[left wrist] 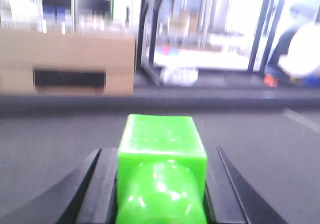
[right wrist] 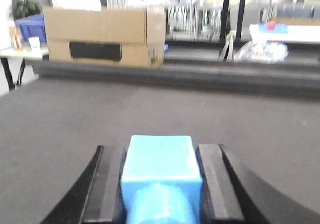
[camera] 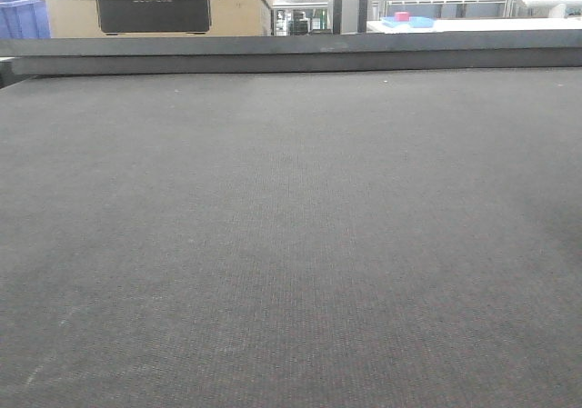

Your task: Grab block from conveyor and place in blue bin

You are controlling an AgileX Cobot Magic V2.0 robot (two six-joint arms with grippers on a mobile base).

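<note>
Green block (left wrist: 161,149), glossy, with a rounded part toward the lens: clamped between the two dark fingers of the left pincer (left wrist: 159,156), one finger pressed against each side face. Blue block (right wrist: 160,159), same form: clamped likewise in the right pincer (right wrist: 161,150), whose padded fingers touch both its sides. Conveyor (camera: 291,244): wide flat dark grey belt of fine woven texture, filling most of the front view and lying under and ahead of both pincers in the wrist views; whether either block touches it cannot be told. Rail (camera: 291,58): dark raised strip along the far edge of the belt, running the full width of the front view. Box (camera: 155,4): brown cardboard with a dark rectangular panel on its face, standing beyond the rail at the left. Blue crate (camera: 18,17): ribbed, just left of the box, cut off by the frame edge. White counter (camera: 473,25): beyond the rail at the right, carrying a flat blue tray (camera: 420,23) with a small pink item (camera: 402,15) on it. Background shelving and frames: blurred, contents not legible
</note>
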